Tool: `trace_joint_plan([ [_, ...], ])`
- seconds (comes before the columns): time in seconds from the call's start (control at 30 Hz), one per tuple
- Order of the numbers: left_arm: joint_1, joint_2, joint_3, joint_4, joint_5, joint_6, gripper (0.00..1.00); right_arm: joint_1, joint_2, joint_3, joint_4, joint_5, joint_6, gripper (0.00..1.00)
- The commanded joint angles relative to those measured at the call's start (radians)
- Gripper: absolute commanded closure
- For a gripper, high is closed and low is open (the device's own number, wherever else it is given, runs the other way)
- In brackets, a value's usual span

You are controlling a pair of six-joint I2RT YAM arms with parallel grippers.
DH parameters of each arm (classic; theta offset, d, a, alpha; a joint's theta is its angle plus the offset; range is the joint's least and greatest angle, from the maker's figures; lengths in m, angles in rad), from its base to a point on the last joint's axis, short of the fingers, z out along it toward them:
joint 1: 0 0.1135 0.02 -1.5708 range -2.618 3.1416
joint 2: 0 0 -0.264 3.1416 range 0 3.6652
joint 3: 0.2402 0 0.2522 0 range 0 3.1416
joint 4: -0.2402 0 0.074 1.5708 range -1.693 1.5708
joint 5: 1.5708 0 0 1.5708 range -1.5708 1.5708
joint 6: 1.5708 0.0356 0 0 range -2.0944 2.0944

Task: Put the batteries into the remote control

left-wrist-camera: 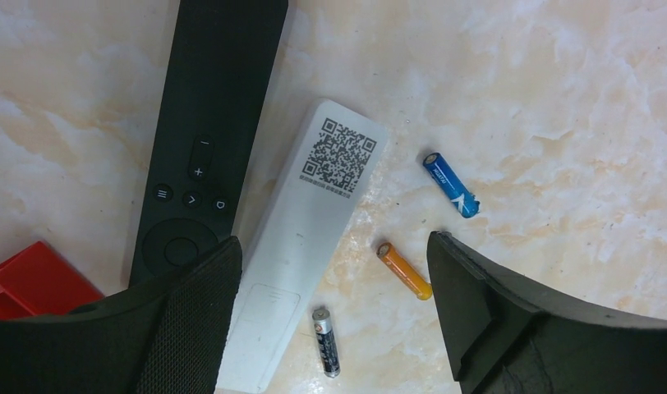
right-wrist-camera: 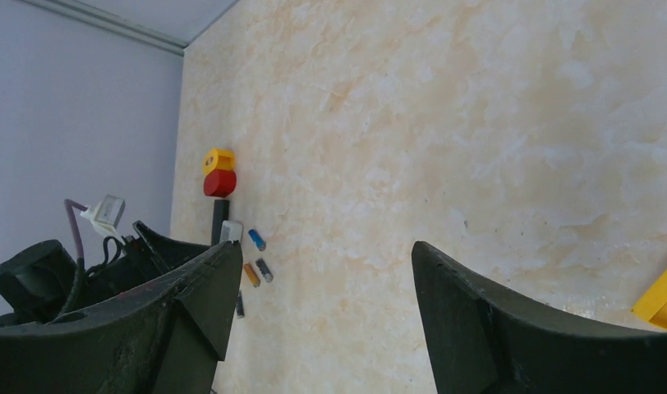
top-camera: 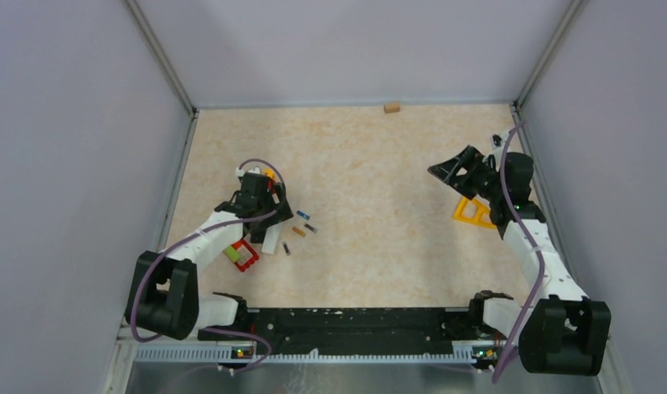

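Two long remotes lie side by side: a black remote (left-wrist-camera: 207, 139) with its buttons up and a white remote (left-wrist-camera: 305, 238) lying back up, showing a QR code and a battery-cover outline. To their right on the table lie a blue battery (left-wrist-camera: 451, 185), an orange battery (left-wrist-camera: 404, 270) and a dark battery (left-wrist-camera: 326, 342). My left gripper (left-wrist-camera: 334, 242) hovers open above them, holding nothing. From above, the left gripper (top-camera: 264, 205) stands over the remotes, with the batteries (top-camera: 303, 215) just to its right. My right gripper (top-camera: 449, 171) is far to the right, open and empty, facing the batteries (right-wrist-camera: 256, 240).
A red piece (top-camera: 246, 256) and a green-yellow piece (top-camera: 232, 253) lie near the left arm. A yellow triangular frame (top-camera: 472, 212) sits under the right arm. A small wooden block (top-camera: 391, 107) rests by the back wall. Grey walls enclose the table on three sides.
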Motion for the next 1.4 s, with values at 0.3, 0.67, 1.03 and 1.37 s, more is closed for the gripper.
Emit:
trace_joint_plan([
  [0.3,-0.031,0.019,0.008,0.021,-0.054,0.028,0.22,-0.003,0.042,0.023,-0.025,0.007,-0.024,0.25],
  [0.67,-0.055,0.094,0.021,0.022,-0.079,0.059,0.41,-0.003,0.058,0.007,-0.017,0.000,-0.005,0.27],
  [1.03,-0.075,0.184,0.091,-0.012,-0.118,0.089,0.63,-0.003,0.066,0.005,-0.012,-0.069,-0.022,0.26],
  [1.37,-0.075,0.077,0.241,-0.120,-0.069,0.118,0.84,0.125,0.097,0.021,0.015,-0.035,-0.053,0.24],
])
